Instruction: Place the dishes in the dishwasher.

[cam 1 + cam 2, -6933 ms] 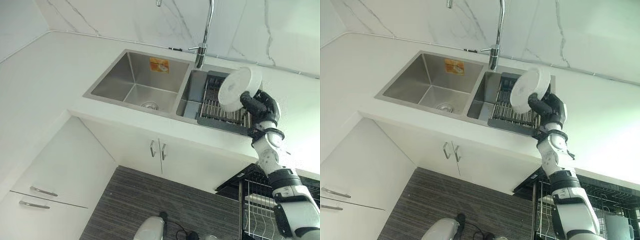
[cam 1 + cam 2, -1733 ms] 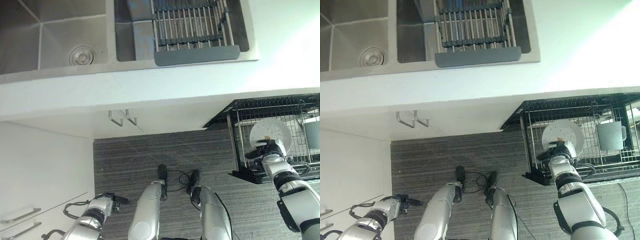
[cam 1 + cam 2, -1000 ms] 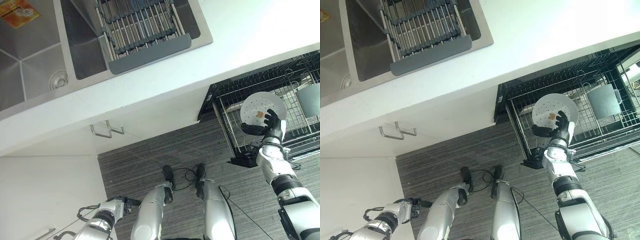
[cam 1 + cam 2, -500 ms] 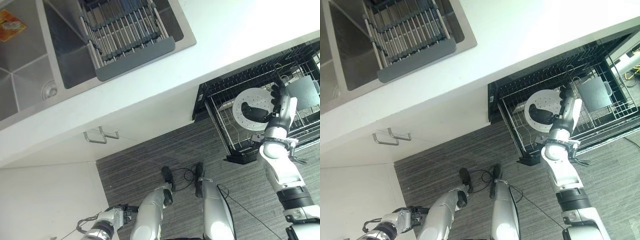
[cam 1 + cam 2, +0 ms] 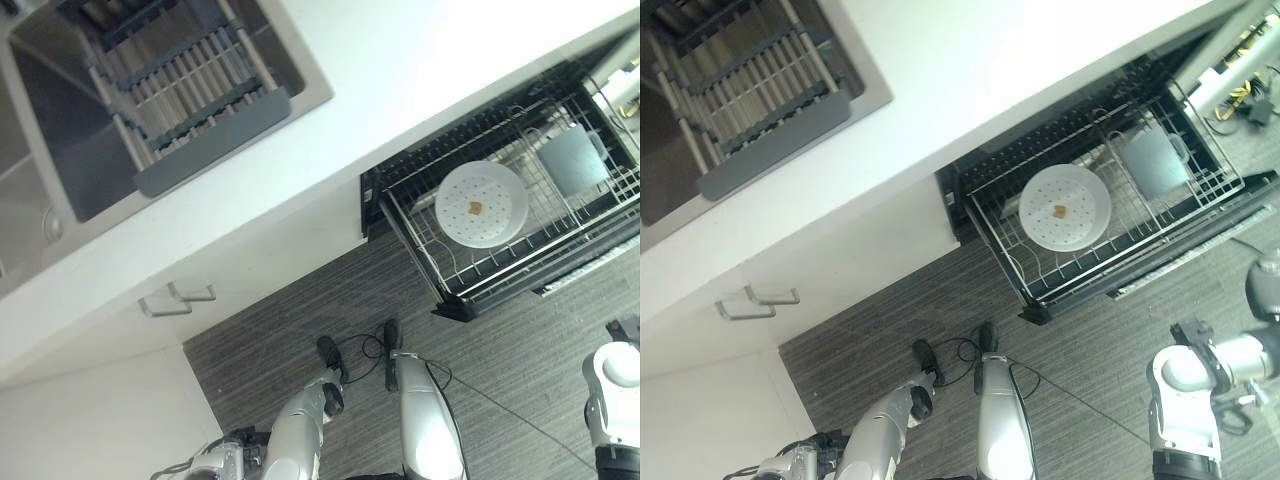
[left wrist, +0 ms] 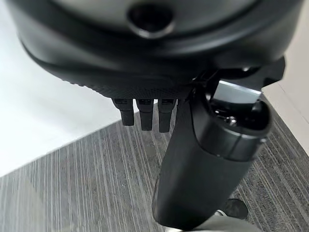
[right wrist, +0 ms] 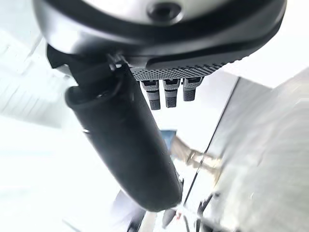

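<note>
I saw the white plate lying in the pulled-out wire rack of the dishwasher, near a grey cup in the same rack, with a small brown speck at the plate's middle. Neither hand touched it. My left hand hung over the grey striped floor, its fingers relaxed and holding nothing. My right hand was likewise loose, its fingers straight and empty. Up on the tabletop, the sink held a slatted drying rack.
</note>
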